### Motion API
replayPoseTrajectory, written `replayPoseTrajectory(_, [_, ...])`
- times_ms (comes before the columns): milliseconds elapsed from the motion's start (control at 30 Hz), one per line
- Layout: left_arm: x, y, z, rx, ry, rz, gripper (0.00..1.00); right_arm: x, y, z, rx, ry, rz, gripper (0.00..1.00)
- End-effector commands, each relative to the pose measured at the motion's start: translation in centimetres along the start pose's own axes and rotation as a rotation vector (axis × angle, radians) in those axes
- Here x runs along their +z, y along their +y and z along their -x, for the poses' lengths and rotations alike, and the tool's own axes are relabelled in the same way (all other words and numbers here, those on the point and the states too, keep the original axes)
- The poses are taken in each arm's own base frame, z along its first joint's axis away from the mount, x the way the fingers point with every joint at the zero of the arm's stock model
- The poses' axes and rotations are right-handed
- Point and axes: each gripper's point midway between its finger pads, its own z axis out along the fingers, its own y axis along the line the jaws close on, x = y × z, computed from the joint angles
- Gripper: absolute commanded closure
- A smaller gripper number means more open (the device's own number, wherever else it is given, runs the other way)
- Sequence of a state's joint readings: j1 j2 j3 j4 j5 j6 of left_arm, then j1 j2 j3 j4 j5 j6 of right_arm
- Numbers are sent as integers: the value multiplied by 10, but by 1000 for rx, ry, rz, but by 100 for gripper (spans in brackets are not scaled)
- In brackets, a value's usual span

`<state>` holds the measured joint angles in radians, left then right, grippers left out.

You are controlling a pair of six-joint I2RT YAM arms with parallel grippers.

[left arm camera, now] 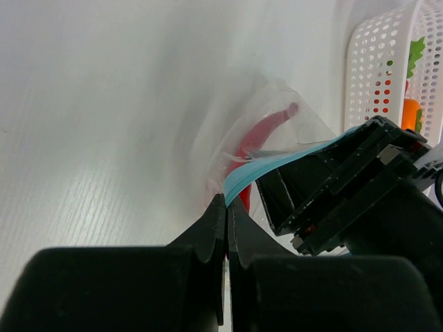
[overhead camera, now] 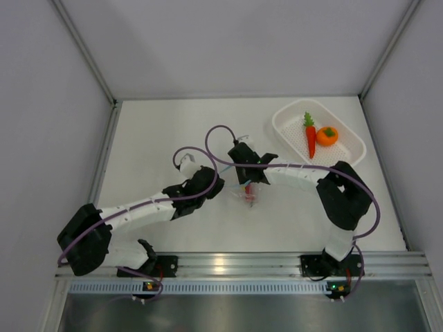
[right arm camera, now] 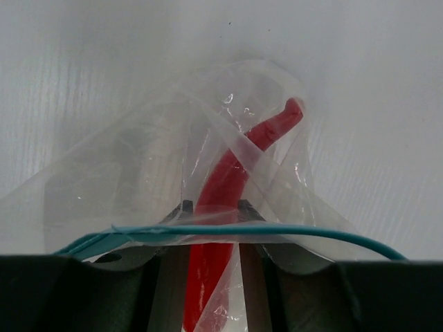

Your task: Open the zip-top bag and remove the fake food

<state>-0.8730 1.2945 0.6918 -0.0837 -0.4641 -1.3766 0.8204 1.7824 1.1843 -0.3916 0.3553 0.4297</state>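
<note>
The zip-top bag (right arm camera: 124, 166), clear and crinkly, lies mid-table (overhead camera: 250, 195) with the red chili pepper (right arm camera: 270, 131) still inside it. My left gripper (left arm camera: 226, 207) is shut on one end of the bag's light blue zip strip (left arm camera: 277, 166). My right gripper (right arm camera: 216, 207) reaches into the bag's mouth under the strip (right arm camera: 208, 230). Its fingers stand apart on either side of the chili. In the top view both grippers meet over the bag, left (overhead camera: 220, 185) and right (overhead camera: 248, 181). The carrot (overhead camera: 311, 138) and the orange (overhead camera: 327, 135) lie in the basket.
The white perforated basket (overhead camera: 284, 131) stands at the back right and also shows at the right edge of the left wrist view (left arm camera: 381, 62). White walls close in the table on three sides. A metal rail runs along the near edge.
</note>
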Motion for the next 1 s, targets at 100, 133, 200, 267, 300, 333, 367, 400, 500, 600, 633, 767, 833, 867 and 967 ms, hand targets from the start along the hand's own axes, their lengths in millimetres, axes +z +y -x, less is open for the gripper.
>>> replayPoseTrajectory(100, [-2,-2,7,42,-25,-4,100,12,-6,-26,21,81,-42,65])
replayPoseTrajectory(133, [-2,-4,7,44,-26,-8,100,12,-7,-29,20,85,-48,65])
replayPoseTrajectory(200, [0,-6,6,60,-21,-8,100,16,-9,-37,13,105,-51,65])
replayPoseTrajectory(267, [-1,-11,6,67,-16,-18,100,20,-11,-42,7,119,-64,65])
replayPoseTrajectory(300, [0,-11,5,71,-10,-18,100,23,-12,-47,2,134,-71,65])
replayPoseTrajectory(333, [0,-14,3,72,-2,-24,100,25,-9,-48,4,136,-57,65])
replayPoseTrajectory(367, [0,-14,3,77,3,-25,100,26,-8,-50,3,139,-50,64])
replayPoseTrajectory(400, [1,-16,2,87,7,-26,100,28,-8,-53,-1,147,-49,63])
replayPoseTrajectory(500, [0,-19,1,100,16,-34,100,34,-7,-57,-4,159,-48,58])
replayPoseTrajectory(600, [-2,-20,2,109,10,-39,100,33,-7,-55,10,147,-49,69])
replayPoseTrajectory(633, [-2,-20,3,112,6,-41,100,32,-8,-53,16,133,-47,73])
replayPoseTrajectory(767, [-4,-24,10,157,-19,-51,100,20,-6,-42,27,88,-17,79])
replayPoseTrajectory(833, [-4,-27,13,180,-29,-54,100,14,-1,-37,20,68,9,80])
replayPoseTrajectory(867, [-4,-31,15,200,-35,-62,100,11,0,-38,7,62,18,80])
replayPoseTrajectory(967, [-6,-38,20,239,-54,-68,100,-5,10,-28,-16,10,83,84])
